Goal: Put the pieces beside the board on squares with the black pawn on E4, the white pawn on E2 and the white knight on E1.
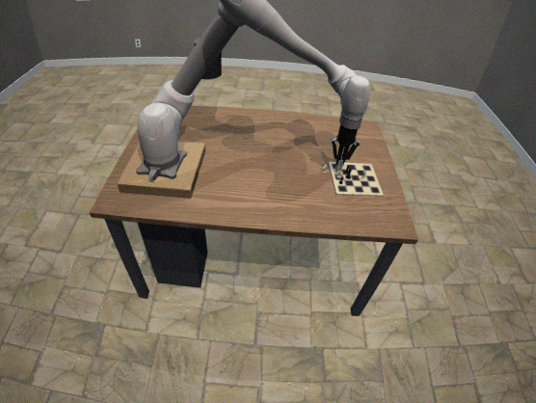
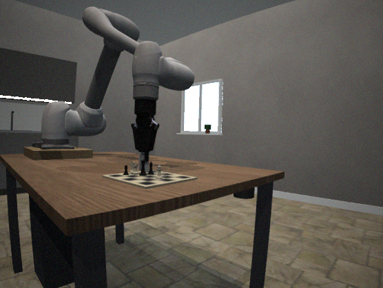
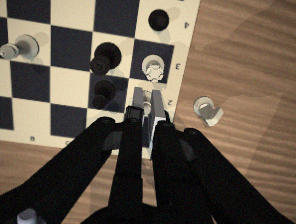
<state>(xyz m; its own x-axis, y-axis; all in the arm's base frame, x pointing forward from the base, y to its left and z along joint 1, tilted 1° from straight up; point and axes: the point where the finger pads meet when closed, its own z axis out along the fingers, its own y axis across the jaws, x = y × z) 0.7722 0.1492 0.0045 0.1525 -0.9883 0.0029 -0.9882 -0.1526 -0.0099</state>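
— What is the end effector (image 3: 146,111) doing over the board (image 3: 75,112)?

— Its fingers pinch a white pawn (image 3: 146,96) at the board's edge, by the mark 2.

— And the others?

— The white knight (image 3: 207,110) lies on the desk (image 3: 240,75) beside the board; a black pawn (image 3: 159,19) stands by the mark 4.

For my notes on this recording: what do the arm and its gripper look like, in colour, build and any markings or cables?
The arm is smooth, pale grey, with rounded, bulbous joint housings and thick tubular links. Its flared foot sits on a light wooden base block. A black wrist section leads to the black gripper, built of angular linkage bars that end in narrow jaws with lighter grey inner pads. No cables, labels or markings show.
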